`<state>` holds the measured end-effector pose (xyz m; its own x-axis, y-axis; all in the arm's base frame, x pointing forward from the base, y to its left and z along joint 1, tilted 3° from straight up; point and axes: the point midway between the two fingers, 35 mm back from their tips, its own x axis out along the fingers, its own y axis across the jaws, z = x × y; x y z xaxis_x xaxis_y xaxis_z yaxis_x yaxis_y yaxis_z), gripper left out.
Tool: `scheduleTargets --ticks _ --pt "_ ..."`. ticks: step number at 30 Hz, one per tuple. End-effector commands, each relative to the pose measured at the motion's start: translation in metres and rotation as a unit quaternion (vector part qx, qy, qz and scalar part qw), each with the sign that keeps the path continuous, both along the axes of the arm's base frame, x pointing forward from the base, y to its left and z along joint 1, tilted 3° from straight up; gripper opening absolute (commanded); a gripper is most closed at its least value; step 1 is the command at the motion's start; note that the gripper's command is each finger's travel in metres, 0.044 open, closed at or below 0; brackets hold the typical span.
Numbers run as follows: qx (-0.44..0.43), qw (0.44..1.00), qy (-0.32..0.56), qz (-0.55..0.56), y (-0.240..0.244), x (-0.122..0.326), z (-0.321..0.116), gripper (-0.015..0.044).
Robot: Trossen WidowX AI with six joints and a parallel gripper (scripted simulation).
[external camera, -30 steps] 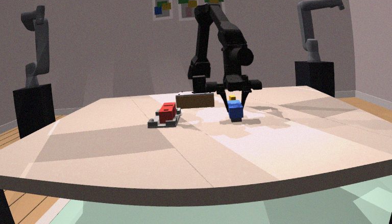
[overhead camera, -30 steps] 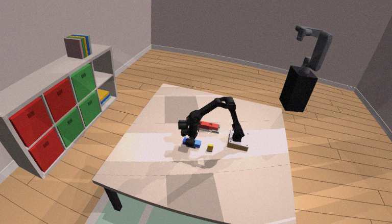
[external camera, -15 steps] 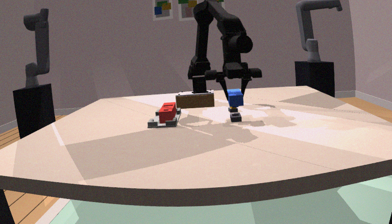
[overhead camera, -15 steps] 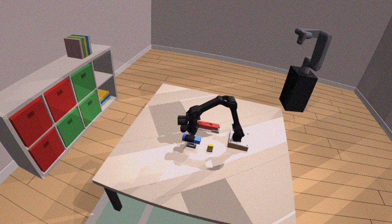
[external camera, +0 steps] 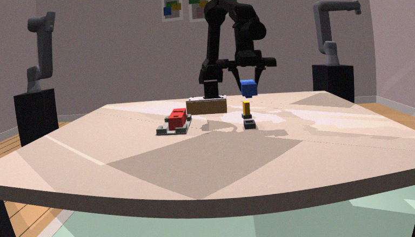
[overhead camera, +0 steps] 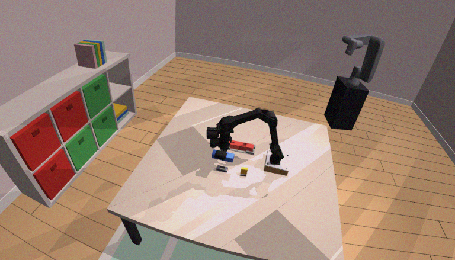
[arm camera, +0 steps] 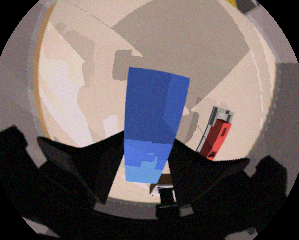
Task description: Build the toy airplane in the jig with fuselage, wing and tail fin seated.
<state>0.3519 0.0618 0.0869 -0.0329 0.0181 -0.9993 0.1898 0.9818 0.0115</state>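
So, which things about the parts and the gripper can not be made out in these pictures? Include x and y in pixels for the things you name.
- Fingertips of the gripper (external camera: 248, 86): exterior view, partly behind the wing (overhead camera: 228, 157) (external camera: 249, 88) (arm camera: 151, 105).
- Fin's (external camera: 246, 108) tab: exterior view, hidden in its stand (external camera: 246, 116).
- Fuselage's (arm camera: 216, 139) near end: wrist view, behind a finger.

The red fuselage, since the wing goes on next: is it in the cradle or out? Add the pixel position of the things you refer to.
In: the red fuselage (overhead camera: 242, 145) (external camera: 176, 119) (arm camera: 219, 137) sits between the grey cradle's (overhead camera: 249, 152) (external camera: 171, 133) (arm camera: 222, 111) raised corners.
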Motion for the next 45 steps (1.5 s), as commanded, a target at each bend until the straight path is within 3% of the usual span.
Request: scheduleTargets --ticks 1,11,45 --pt "-0.001 1.000 -0.005 -0.002 0.000 0.000 0.017 0.0000" --pt "-0.002 1.000 -0.006 -0.008 -0.003 -0.003 0.035 0.0000" --pt "-0.008 0.956 -0.004 -0.294 -0.107 -0.040 0.021 0.0000"
